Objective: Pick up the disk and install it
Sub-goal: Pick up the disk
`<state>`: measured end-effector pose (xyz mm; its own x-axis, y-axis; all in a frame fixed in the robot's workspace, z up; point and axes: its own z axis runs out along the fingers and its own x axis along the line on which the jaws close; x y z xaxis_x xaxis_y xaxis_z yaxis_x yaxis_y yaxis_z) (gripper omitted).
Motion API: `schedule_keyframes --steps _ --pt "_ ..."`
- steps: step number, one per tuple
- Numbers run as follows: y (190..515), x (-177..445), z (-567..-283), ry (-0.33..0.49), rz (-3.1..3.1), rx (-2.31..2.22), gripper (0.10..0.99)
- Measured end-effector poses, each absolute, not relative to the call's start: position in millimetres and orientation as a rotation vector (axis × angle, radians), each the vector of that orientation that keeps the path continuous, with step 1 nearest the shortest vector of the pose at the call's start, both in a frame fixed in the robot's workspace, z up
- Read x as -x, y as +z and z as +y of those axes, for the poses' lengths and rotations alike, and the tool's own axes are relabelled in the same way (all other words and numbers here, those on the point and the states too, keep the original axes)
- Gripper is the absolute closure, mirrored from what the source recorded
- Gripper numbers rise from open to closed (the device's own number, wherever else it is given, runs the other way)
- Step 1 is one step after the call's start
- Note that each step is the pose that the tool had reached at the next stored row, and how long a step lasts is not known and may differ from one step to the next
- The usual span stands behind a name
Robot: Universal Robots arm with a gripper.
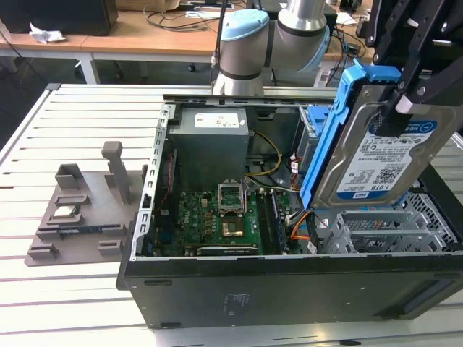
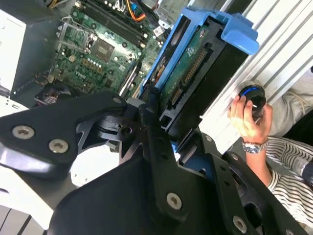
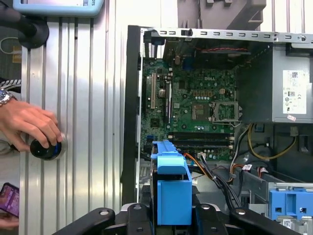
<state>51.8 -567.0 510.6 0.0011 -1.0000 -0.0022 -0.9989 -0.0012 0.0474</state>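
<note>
The end effector (image 1: pixel 405 108) clamps the disk (image 1: pixel 372 163), tilted above the case (image 1: pixel 289 289). Lowered askew, it might jam or snag the cables (image 1: pixel 298 225).

disk (image 1: pixel 376 155) upper edge hidden by jaws, person's arm (image 2: pixel 261 165) cut off at edge

Bright, diffuse light fills the scene and casts no hard shadows. In the exterior view the ribbed pale metal table (image 1: pixel 72 116) glares almost white. The open black computer case (image 1: pixel 289 289) has a dark near wall, and its green circuit board (image 1: pixel 217 217) lies in soft shade. The flat silver-grey metal disk in its bright blue plastic frame (image 1: pixel 376 155) carries a mild sheen. In the second wrist view the table washes out white.
</note>
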Motion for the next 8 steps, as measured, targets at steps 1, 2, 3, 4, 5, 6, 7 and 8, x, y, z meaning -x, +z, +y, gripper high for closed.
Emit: schedule_keyframes --steps 1,2,3,4,5,6,7,8 --pt "508.8 -52.0 -567.1 -0.054 -2.197 -2.2 0.722" --pt "506.5 -52.3 -567.1 -0.055 -2.197 -2.2 0.722" --pt "503.8 -53.2 -567.1 -0.055 -2.197 -2.2 0.722" --pt "502.4 -54.0 -567.1 -0.054 -2.197 -2.2 0.722" --pt "501.1 -55.6 -567.1 -0.053 -2.197 -2.199 0.722" --pt "500.3 -57.2 -567.1 -0.053 -2.196 -2.199 0.722" --pt "499.7 -59.3 -567.0 -0.052 -2.196 -2.199 0.722" --pt "499.2 -61.7 -567.1 -0.052 -2.196 -2.199 0.722"
